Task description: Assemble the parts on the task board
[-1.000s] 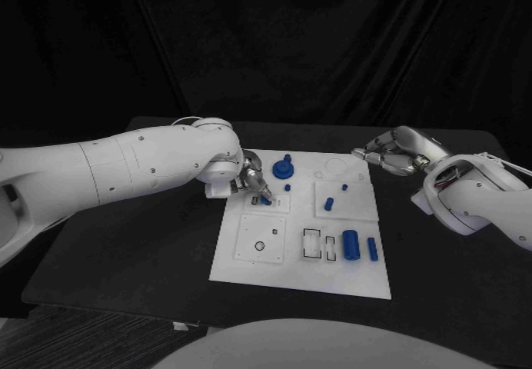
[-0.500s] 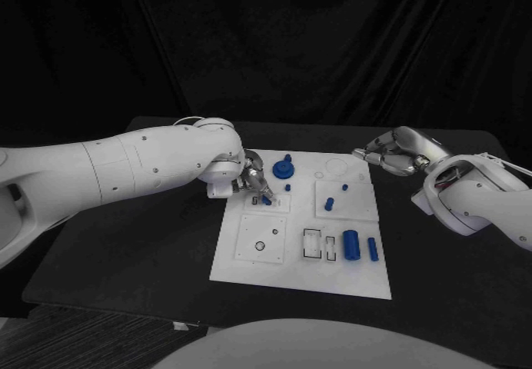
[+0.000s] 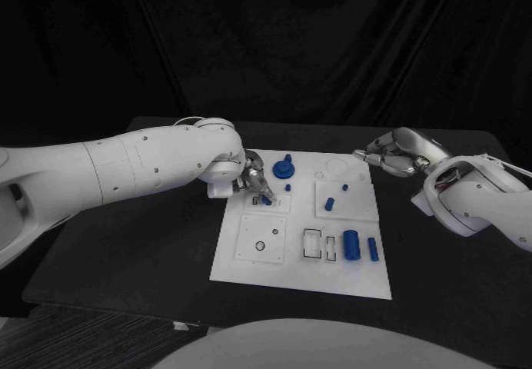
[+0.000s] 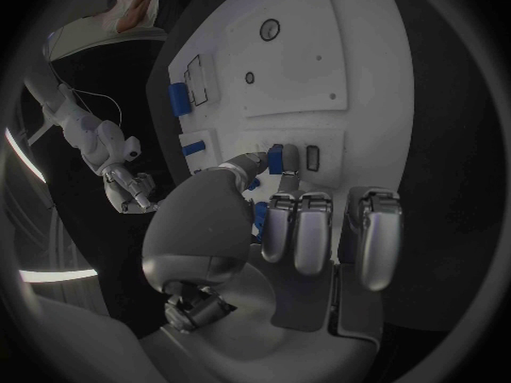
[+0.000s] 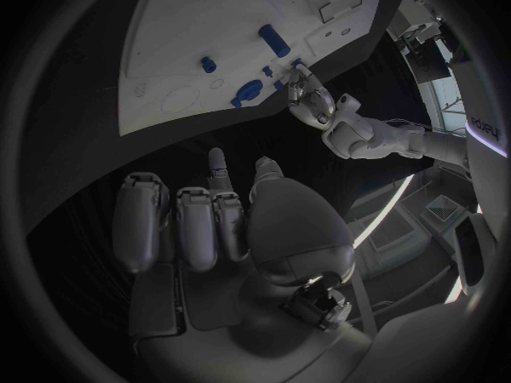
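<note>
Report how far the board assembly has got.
Partly done: a blue knob and small pegs already stand in the white board. The left hand pinches a blue piece by a slot. Two blue cylinders lie loose; the right hand holds nothing.

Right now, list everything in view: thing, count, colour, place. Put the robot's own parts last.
Table: one, black, under everything.
Task board: one, white, middle of the table.
Round knobbed part: one, blue, far end of the board.
Small pegs: two, blue, just nearer than the knobbed part and toward the board's right.
Upright peg: one, blue, right middle panel.
Cylinders: two, blue, near right of the board, side by side.
Small part: one, blue, pinched by the left hand over the board's left panel.
Left hand: silver, at the board's left edge.
Right hand: silver, fingers curled, empty, beyond the board's far right corner.
</note>
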